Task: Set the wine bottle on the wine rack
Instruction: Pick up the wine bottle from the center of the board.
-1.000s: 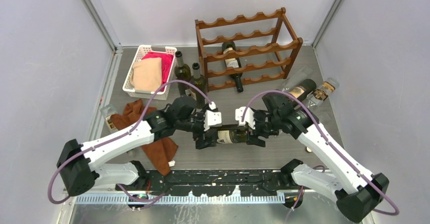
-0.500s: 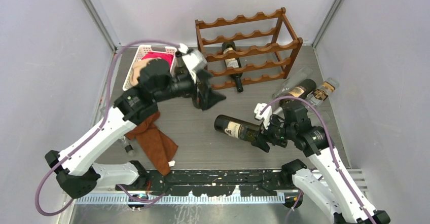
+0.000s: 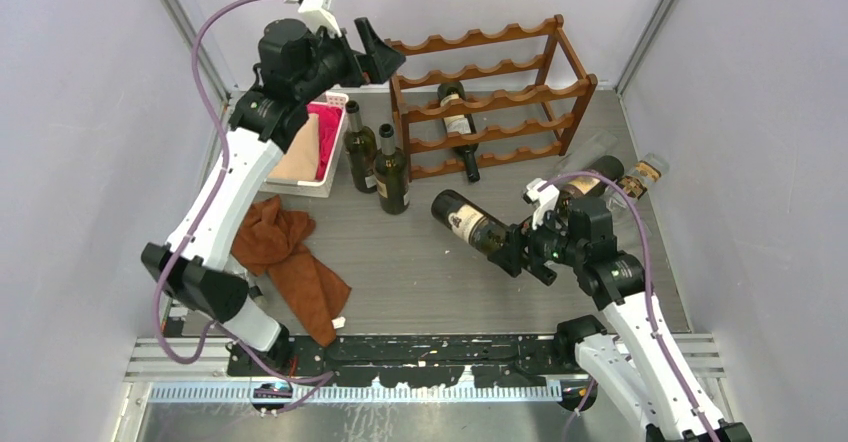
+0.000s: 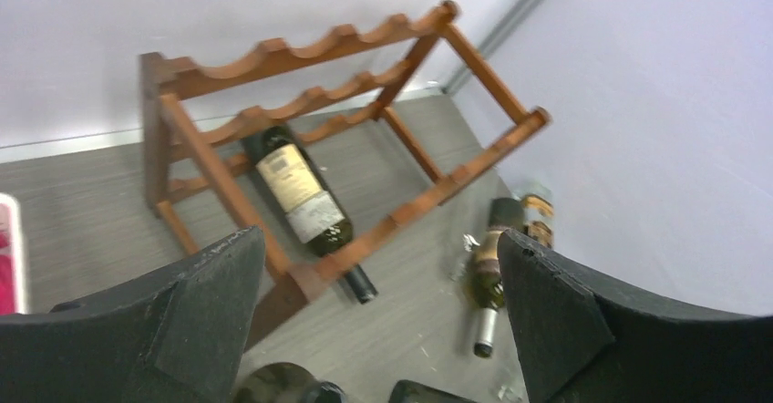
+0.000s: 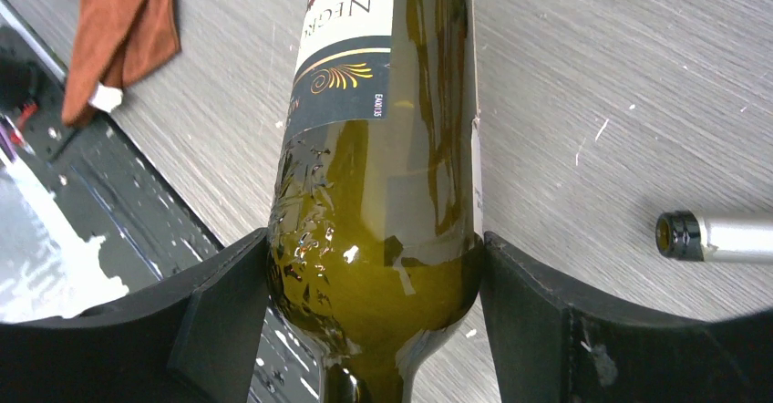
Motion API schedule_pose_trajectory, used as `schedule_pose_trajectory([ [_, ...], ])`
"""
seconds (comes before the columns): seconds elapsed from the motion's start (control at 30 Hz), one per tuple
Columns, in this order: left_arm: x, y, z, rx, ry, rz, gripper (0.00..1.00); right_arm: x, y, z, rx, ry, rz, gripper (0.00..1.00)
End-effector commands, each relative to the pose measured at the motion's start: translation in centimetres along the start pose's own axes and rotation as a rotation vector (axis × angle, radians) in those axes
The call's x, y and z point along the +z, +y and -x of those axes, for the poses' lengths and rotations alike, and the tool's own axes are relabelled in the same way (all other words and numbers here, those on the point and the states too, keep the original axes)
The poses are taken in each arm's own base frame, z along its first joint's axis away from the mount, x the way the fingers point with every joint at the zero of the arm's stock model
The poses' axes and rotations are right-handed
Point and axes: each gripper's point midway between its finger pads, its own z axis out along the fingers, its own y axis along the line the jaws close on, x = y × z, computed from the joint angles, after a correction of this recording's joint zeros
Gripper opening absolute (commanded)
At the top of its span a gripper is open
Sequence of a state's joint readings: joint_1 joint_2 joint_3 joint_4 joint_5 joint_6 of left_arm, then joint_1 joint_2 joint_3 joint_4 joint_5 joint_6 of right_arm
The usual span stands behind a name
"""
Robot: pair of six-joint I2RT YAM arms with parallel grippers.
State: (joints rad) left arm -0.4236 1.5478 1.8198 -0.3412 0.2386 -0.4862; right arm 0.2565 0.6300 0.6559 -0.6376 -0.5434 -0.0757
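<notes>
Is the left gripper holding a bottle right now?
No, the left gripper is open with nothing between its fingers, and the wine rack and some bottles show beyond them.

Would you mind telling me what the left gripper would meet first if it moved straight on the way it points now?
Most likely the wine rack: the open, empty left gripper aims at its left end, close ahead. Depth is unclear, so it might skim over the top rail.
</notes>
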Motion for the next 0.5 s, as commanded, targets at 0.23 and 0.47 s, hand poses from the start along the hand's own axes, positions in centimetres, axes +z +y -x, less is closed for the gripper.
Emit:
schedule_pose_trajectory([
  [0.23,3.4,7.1,3.9,0.016,-0.105,0.225,0.92,3.0,-1.8,8.7,0.133,-0.31,-0.012,0.01],
  [0.47,6.2,9.3,1.9,0.016,-0.059,0.25,0.91,6.2,-3.5,10.0,0.171,-0.334,-0.044,0.01],
])
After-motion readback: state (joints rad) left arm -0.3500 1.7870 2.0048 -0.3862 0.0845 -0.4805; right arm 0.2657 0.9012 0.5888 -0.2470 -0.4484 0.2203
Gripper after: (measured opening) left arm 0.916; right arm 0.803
